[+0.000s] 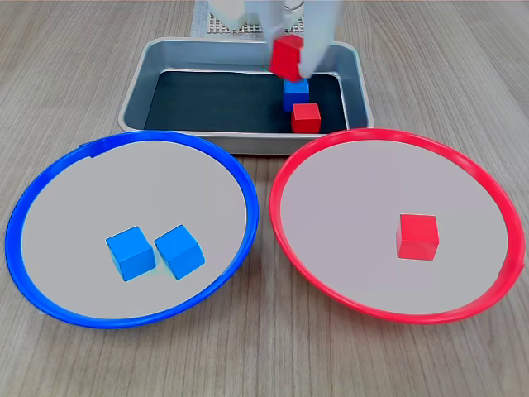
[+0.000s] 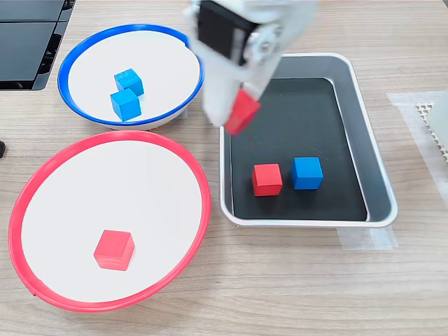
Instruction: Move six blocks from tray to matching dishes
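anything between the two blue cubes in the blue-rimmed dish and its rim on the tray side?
Nothing: in the first exterior view, only bare pale dish floor lies between the two blue cubes and the blue-rimmed dish's far rim.

The wood-grain worktop (image 1: 66,50) carries the silver tray (image 1: 360,83), the blue-rimmed dish (image 1: 16,248) and the red-rimmed dish (image 1: 504,207) side by side, just beside the tray in both exterior views.
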Robot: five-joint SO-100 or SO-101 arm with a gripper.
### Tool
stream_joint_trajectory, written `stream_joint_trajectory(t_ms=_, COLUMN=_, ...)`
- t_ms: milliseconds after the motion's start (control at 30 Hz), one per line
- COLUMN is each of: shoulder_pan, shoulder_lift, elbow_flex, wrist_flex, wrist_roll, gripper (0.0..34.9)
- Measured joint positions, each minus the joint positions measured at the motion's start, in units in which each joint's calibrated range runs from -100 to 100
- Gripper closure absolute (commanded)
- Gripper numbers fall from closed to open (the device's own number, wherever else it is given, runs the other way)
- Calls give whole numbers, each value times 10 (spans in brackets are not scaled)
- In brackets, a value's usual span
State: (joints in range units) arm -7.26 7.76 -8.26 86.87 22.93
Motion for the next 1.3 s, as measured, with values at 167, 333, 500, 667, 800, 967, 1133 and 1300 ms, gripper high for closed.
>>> stream_joint_trajectory(t_ms=167, shoulder_pan=-40, shoulder_lift=147, elbow_flex=-179, wrist_flex=-88, wrist_roll=-85, gripper=267)
stream_joint_trajectory(t_ms=333, shoulder_pan=-57, shoulder_lift=217, elbow_flex=-201, wrist_flex=-143, wrist_roll=-97, gripper=132)
stream_joint_trajectory(t_ms=500, shoulder_pan=-53, shoulder_lift=187, elbow_flex=-163, wrist_flex=-114, wrist_roll=-91, gripper=346)
stream_joint_trajectory(t_ms=667, shoulder_pan=-33, shoulder_lift=89, elbow_flex=-76, wrist_flex=-40, wrist_roll=-73, gripper=346)
stream_joint_trajectory(t_ms=800, shoulder_pan=6, shoulder_lift=-9, elbow_flex=45, wrist_flex=10, wrist_roll=-45, gripper=337)
stream_joint_trajectory(t_ms=967, shoulder_pan=25, shoulder_lift=-66, elbow_flex=196, wrist_flex=-17, wrist_roll=-8, gripper=233)
stream_joint_trajectory(t_ms=1133, shoulder_pan=21, shoulder_lift=-76, elbow_flex=283, wrist_flex=-77, wrist_roll=51, gripper=213)
stream_joint_trajectory(t_ms=1300, shoulder_pan=-6, shoulder_lift=-76, elbow_flex=318, wrist_flex=-162, wrist_roll=52, gripper=260)
